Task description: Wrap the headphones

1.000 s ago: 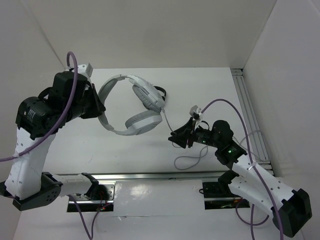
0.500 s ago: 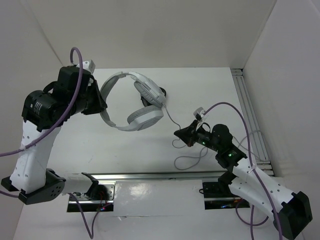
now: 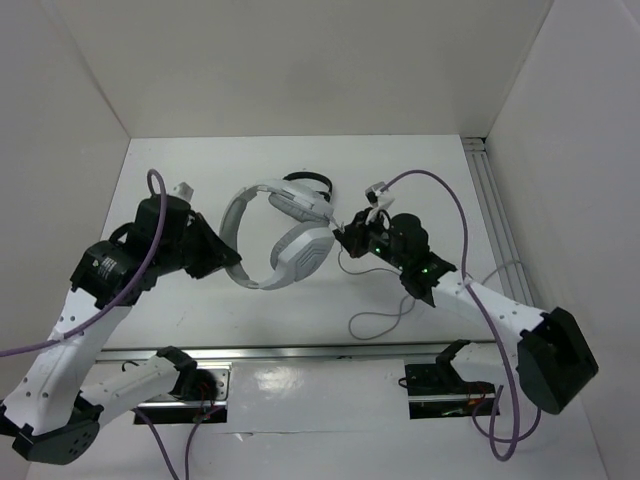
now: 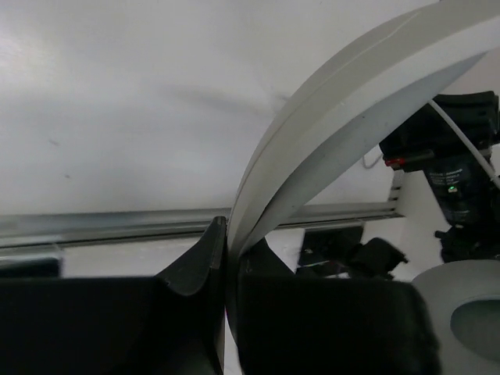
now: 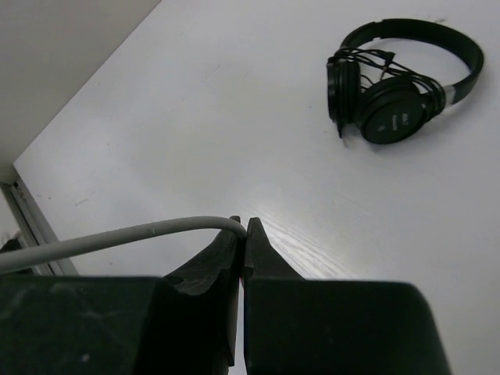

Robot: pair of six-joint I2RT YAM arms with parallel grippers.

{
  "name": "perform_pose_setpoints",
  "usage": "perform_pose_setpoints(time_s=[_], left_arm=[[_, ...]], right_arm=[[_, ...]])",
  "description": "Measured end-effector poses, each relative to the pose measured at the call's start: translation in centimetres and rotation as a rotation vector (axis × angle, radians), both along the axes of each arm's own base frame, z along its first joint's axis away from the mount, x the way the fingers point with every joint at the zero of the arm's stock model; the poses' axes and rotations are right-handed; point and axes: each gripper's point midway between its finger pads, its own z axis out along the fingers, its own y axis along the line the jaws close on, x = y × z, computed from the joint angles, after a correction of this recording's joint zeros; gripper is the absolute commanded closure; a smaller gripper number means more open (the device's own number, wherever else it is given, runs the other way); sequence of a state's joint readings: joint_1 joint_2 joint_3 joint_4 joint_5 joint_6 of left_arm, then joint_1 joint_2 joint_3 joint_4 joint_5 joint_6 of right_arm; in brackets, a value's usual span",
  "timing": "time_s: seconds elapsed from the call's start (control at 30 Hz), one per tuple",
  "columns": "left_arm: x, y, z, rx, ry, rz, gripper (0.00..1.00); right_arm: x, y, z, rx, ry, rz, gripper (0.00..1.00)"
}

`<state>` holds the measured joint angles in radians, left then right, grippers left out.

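The white and light-grey headphones (image 3: pixel 285 240) are held off the table at the middle. My left gripper (image 3: pixel 226 264) is shut on their wide headband (image 4: pixel 336 133), which arcs up from between the jaws in the left wrist view; one grey earcup (image 4: pixel 469 312) shows at the lower right. My right gripper (image 3: pixel 346 236) is right beside the earcups, shut on the thin grey cable (image 5: pixel 117 238). The cable leaves the jaws to the left in the right wrist view. More cable (image 3: pixel 378 322) lies in a loop on the table.
Smaller black headphones (image 5: pixel 398 78) with their cable wound round them lie on the table behind the white pair (image 3: pixel 312 185). A metal rail (image 3: pixel 300 352) runs along the near edge. White walls close the back and sides.
My left arm has dropped and swung right, carrying the headphones toward the middle. My right gripper has moved toward the back with the cable, close to the earcups.
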<state>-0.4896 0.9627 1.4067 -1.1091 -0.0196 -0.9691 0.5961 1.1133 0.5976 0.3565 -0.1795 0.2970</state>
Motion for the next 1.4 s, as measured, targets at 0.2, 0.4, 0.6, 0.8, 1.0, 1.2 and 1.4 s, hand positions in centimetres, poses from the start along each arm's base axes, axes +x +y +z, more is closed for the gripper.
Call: perform_pose_setpoints(time_s=[0.2,0.4,0.6,0.8,1.0,1.2,1.4], left_arm=[[-0.7,-0.7,-3.0,-0.201,0.094,0.173,1.0],[-0.8,0.5,-3.1,-0.427,0.063,0.387,1.0],[1.1,0.4,-3.5,-0.502,0.097,0.516,1.0],[3.9,0.8,-4.8,-0.411,0.118,0.622,1.0],[5.9,3.0,-2.3,-0.299,-0.006,0.69,1.0],[5.9,4.7,-4.1,-0.205,-0.018,0.748,1.0],[5.7,6.1,-5.0,-0.142,-0.029,0.792,1.0]], right_arm=[[-0.8,4.7,-1.4,0.011,0.068,0.067,1.0],[-4.7,9.2,-0.7,0.051,0.046,0.175,0.98],[-6.9,13.4,-1.0,0.064,0.046,0.253,0.97],[-8.7,16.7,-2.4,0.034,0.062,0.307,0.97],[-10.8,18.0,-1.2,0.07,0.027,0.37,0.96],[-13.2,19.1,-0.4,0.089,0.007,0.474,0.93],[-14.3,19.4,-0.1,0.097,-0.001,0.53,0.89]])
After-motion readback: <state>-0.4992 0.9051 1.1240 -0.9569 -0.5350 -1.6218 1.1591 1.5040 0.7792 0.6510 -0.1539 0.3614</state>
